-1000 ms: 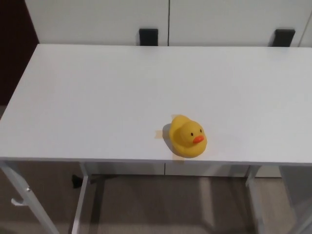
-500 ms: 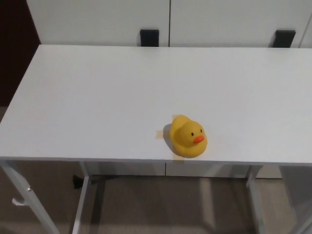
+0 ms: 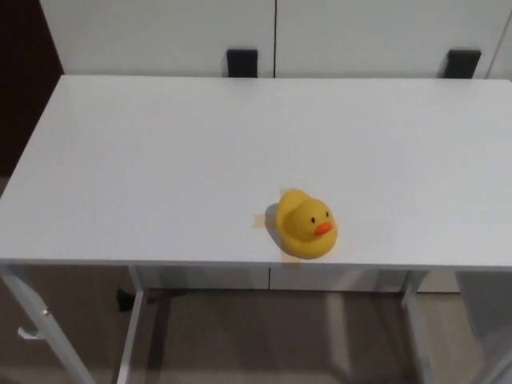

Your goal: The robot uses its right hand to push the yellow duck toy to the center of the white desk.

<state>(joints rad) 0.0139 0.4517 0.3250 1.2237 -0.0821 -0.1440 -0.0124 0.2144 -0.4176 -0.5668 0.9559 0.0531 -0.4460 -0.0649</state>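
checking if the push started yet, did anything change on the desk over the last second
Nothing on the desk has visibly changed. The yellow duck toy sits where it was, near the front edge of the white desk, over the tape marks. Only the camera view has shifted very slightly. Neither robot hand is in view.

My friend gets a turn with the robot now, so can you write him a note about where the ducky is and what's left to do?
Hands: neither the left nor the right hand is in view.
Things: the yellow duck toy sits upright near the front edge of the white desk, beak toward the front right, on bits of tan tape.
Done: nothing; the duck is not at the center.
Left: bring in the right hand and push the duck away from the edge to the middle.
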